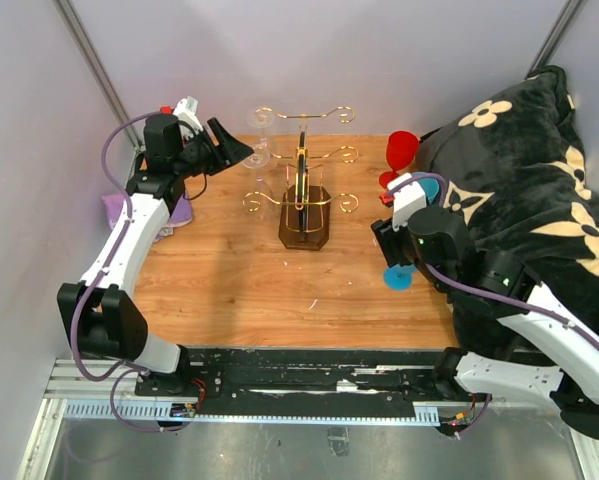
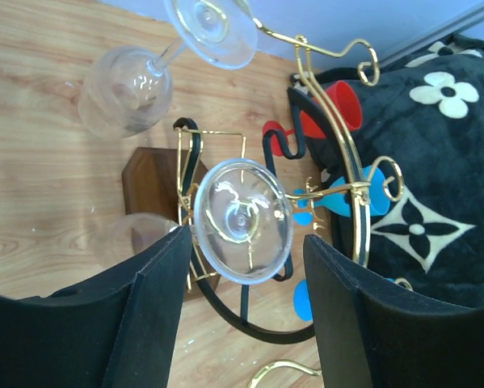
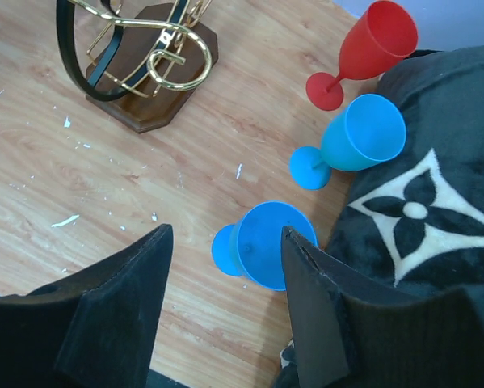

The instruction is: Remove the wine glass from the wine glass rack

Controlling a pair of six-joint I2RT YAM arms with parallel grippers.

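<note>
Two fingers (image 2: 145, 323) of outstretched L arm (image 1: 129, 230) flank wine glass (image 2: 242, 220).

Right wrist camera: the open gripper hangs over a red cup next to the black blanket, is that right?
No, it is a blue cup under the open right gripper, not a red one; the right wrist view shows it. It does sit next to the black blanket.

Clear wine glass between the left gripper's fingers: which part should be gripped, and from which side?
Probably the foot, pinched across its rim from the rack's left side: it hangs bowl-down, its flat foot resting on a gold wire arm that ends there.
</note>
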